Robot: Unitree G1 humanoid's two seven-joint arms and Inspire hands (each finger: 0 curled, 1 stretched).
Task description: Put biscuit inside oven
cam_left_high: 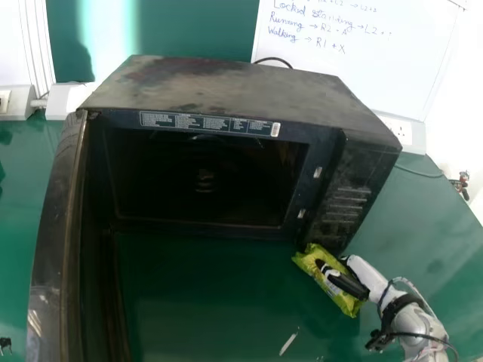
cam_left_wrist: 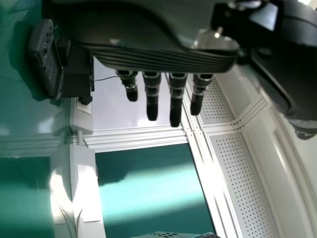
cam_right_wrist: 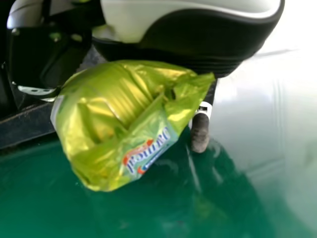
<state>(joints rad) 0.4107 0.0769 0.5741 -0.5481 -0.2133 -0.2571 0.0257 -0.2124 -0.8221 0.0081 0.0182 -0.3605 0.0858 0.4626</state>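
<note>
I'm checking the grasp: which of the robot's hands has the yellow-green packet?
The right hand, gripping the packet near the oven; the left hand is empty, its fingers straight.

On the whiteboard [cam_left_high: 400,72] there is handwriting in which one line says "Running", with an arrow to "R2" and "A", and the next line says "Walking", with an arrow to "R1 + X". Above them stands a line that seems to be "Locked Standing", its arrow pointing to "L2", while the highest line is cut by the view's edge. The label strip [cam_left_high: 207,123] over the opening of the oven [cam_left_high: 241,83] and the lettering on the green biscuit packet [cam_right_wrist: 114,119] cannot be read with certainty.
</note>
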